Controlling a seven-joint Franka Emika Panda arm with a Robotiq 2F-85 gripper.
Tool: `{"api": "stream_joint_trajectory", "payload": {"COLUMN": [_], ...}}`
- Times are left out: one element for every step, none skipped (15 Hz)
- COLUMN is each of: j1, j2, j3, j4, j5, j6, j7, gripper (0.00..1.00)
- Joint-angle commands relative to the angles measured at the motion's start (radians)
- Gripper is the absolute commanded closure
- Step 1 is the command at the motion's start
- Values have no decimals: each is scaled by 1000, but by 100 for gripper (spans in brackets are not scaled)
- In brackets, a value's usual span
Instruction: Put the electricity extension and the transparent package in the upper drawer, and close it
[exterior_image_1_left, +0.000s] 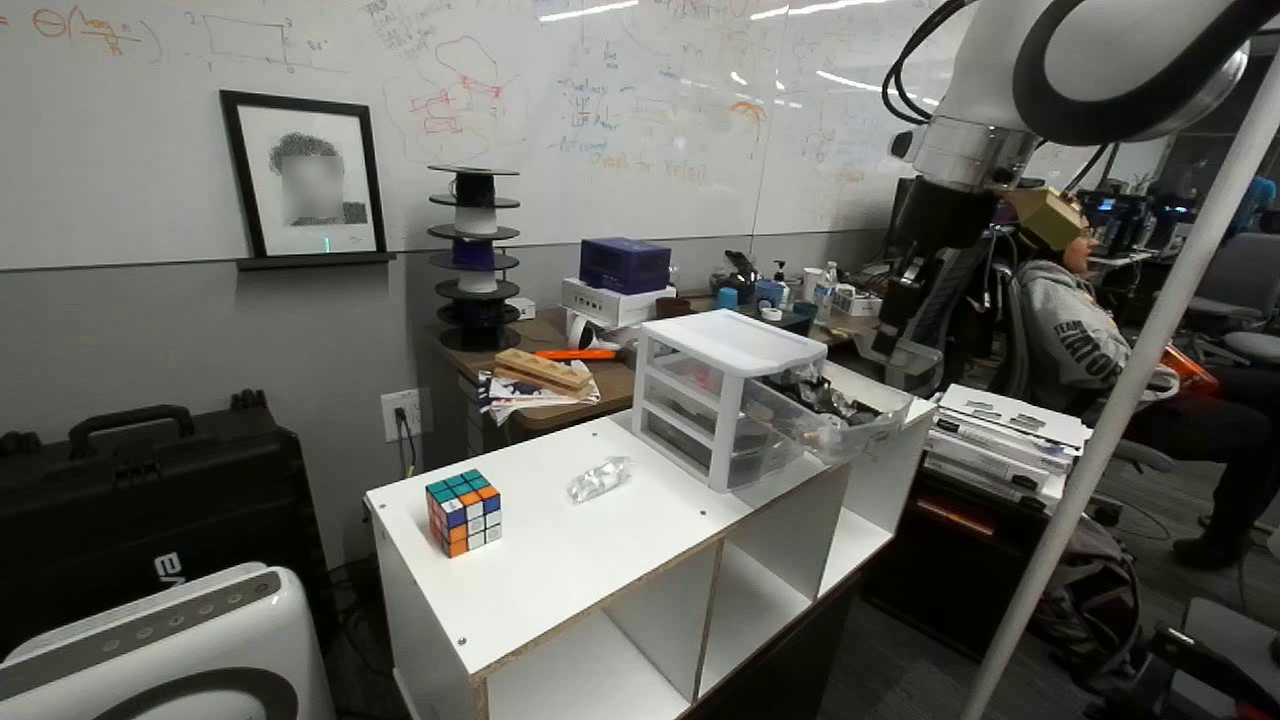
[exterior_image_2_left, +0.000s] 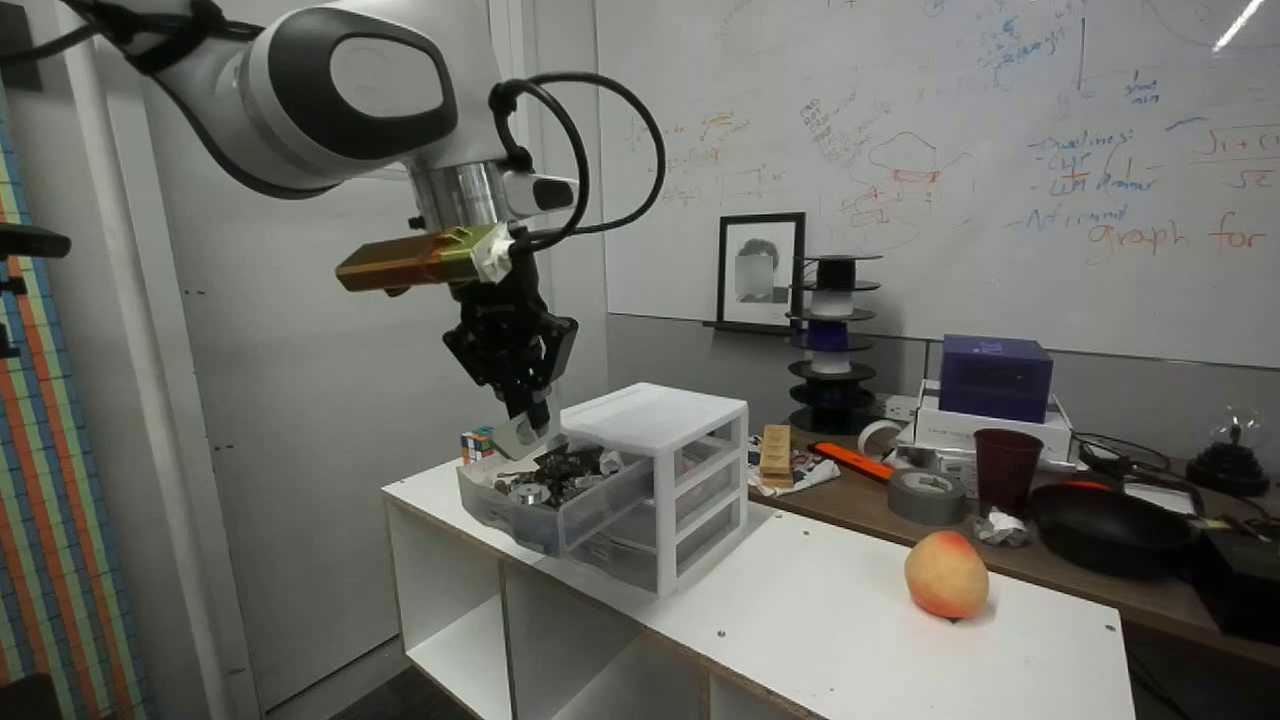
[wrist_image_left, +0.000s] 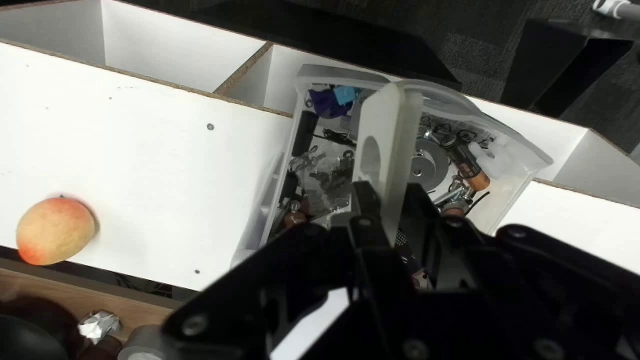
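Electricity extension (wrist_image_left: 385, 125), pinched between the black fingers (wrist_image_left: 367, 206), jutting past their tips, above the pulled-out upper drawer (exterior_image_2_left: 607, 508)

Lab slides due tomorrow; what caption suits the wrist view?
End effector holds a pale piece over the open, cluttered upper drawer, fruit at frame left.

Upper drawer (exterior_image_2_left: 604, 508) pulled out, accessible from above; clutter (exterior_image_2_left: 568, 468) crowds its interior; drawer unit (exterior_image_2_left: 655, 416) blocks inner end.

Glare streaks on whiteboard (exterior_image_1_left: 550, 140), washed-out shelf top (wrist_image_left: 150, 160), dim floor (wrist_image_left: 480, 60)
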Motion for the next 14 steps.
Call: {"api": "stream_joint_trajectory", "payload": {"j1": [-1, -1, -1, -1, -2, -2, -3, -2, -1, 0, 0, -2, -5, -14], "j2": [70, 85, 99, 112, 122, 131, 135, 130, 122, 98, 72, 29, -20, -85], "j3": [5, 6, 7, 7, 7, 7, 7, 7, 8, 10, 9, 7, 5, 0], "j4": [56, 67, 79, 91, 103, 114, 122, 128, 131, 130, 124, 104, 89, 68], "j5": [-5, -3, -7, -10, -11, -15, -19, -14, -7, 9, -4, -28, -44, -79], "j6": [27, 27, 31, 31, 31, 29, 28, 15, 4, -29, -47, -65, -83, -107], "j7": [36, 40, 46, 52, 57, 62, 67, 65, 60, 49, 61, 85, 105, 138], "gripper": [92, 92, 92, 92, 91, 64, 54, 48, 39, 32, 25, 16, 10, 2]}}
